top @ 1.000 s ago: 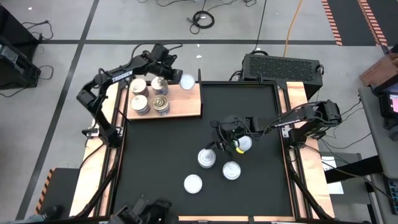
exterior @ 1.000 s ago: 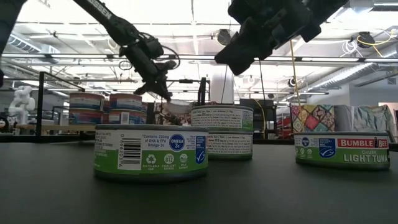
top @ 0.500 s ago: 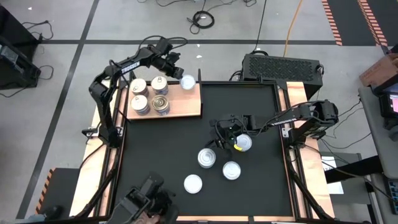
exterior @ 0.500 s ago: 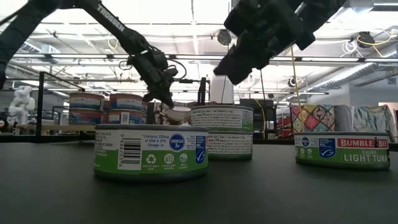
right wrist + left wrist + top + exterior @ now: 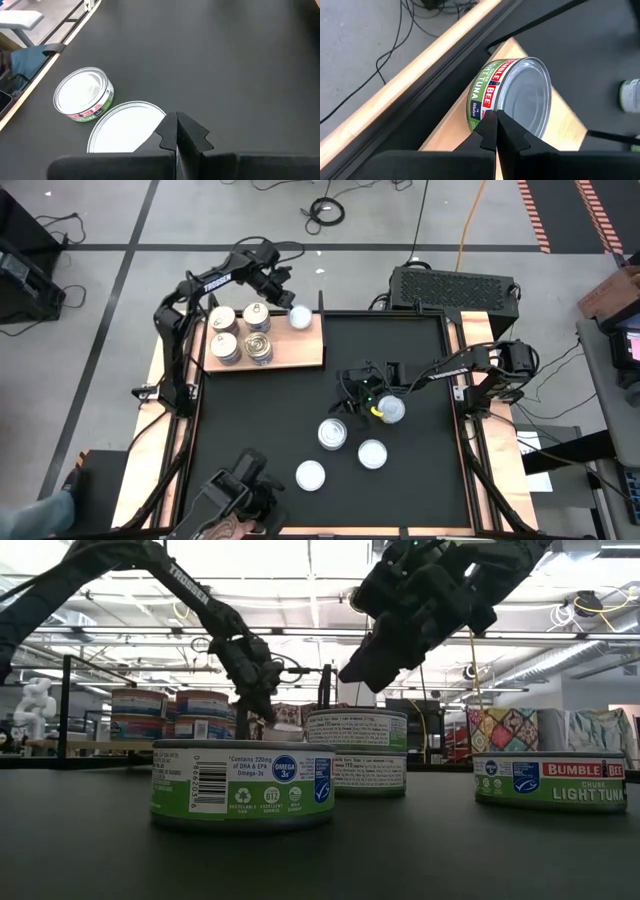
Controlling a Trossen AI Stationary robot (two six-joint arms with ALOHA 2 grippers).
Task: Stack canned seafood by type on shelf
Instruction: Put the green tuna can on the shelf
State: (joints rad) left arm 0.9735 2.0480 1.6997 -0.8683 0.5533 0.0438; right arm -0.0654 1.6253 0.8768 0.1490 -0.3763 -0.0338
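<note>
The pale-topped tin [image 5: 300,316] sits at the far right corner of the shelf [image 5: 300,352], right by the edge, beside the four gold-topped tins [image 5: 240,334] standing in a square on the same board. The main risk, as I judge it, is that corner spot: a sideways nudge could tip the tin off the shelf onto the bench [image 5: 420,360]. The left gripper [image 5: 496,131] reaches over it from the shelf's far side, its jaws pressed together at the tin's rim, gripping nothing. Out on the bench lie five more tins: one stacked pair [image 5: 333,433], two singles, and one [image 5: 391,410] under the right gripper [image 5: 364,393]. That arm stretches in from the right edge, hovering just above its tin with jaws clenched and empty; descending like that, it could shove the tin instead of straddling it.
</note>
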